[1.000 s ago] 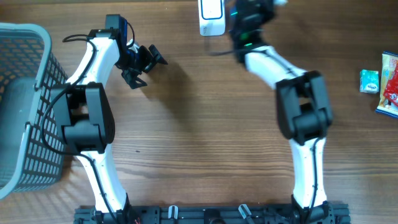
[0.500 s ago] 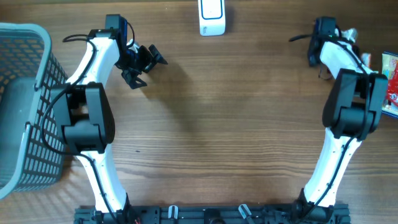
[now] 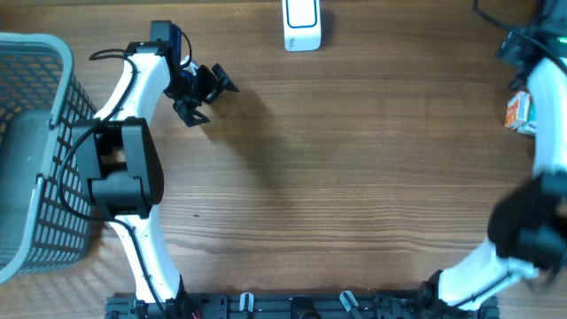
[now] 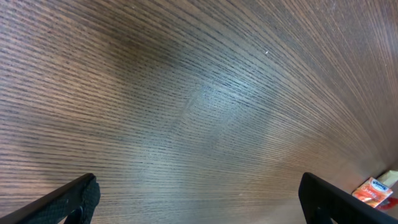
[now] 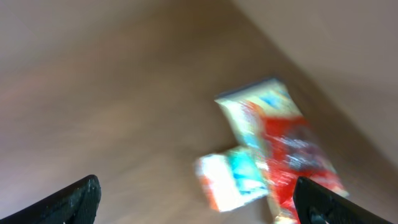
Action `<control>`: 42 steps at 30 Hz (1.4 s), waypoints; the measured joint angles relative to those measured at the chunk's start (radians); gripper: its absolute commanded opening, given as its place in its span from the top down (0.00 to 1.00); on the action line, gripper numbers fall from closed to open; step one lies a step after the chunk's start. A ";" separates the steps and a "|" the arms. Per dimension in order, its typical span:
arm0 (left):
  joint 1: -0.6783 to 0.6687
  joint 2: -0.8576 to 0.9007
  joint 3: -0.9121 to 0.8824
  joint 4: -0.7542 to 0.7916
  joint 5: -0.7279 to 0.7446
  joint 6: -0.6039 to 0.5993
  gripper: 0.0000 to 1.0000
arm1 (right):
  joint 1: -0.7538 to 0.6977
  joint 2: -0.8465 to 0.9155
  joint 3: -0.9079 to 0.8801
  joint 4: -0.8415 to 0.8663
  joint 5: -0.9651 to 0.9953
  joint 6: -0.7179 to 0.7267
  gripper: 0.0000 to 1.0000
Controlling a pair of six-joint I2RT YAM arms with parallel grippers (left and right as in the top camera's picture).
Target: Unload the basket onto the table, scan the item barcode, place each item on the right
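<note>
Right wrist — red packet (image 5: 297, 155), print illegible

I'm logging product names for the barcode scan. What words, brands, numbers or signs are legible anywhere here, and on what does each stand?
No text can be read in any view.
White barcode scanner: a faint grey mark on its top, too small to read.
Red-and-yellow snack packet: printing smeared by motion blur, unreadable.
Small teal-and-white box: printing blurred, unreadable.
</note>
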 measured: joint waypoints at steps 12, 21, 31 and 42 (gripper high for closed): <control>0.000 0.000 0.000 -0.001 0.000 0.000 0.00 | 0.058 -0.837 -0.216 -0.708 -0.802 -0.070 0.00; 0.000 0.000 0.000 -0.002 0.000 0.000 0.00 | 0.058 -0.890 -0.280 -0.743 -0.815 0.053 0.00; 0.000 0.000 0.000 -0.002 0.000 0.000 0.00 | 0.059 -0.877 -0.547 -0.641 -0.824 0.066 0.00; 0.000 0.000 0.000 0.000 0.000 0.000 0.00 | 0.261 -1.431 -1.282 0.221 -0.966 0.113 0.00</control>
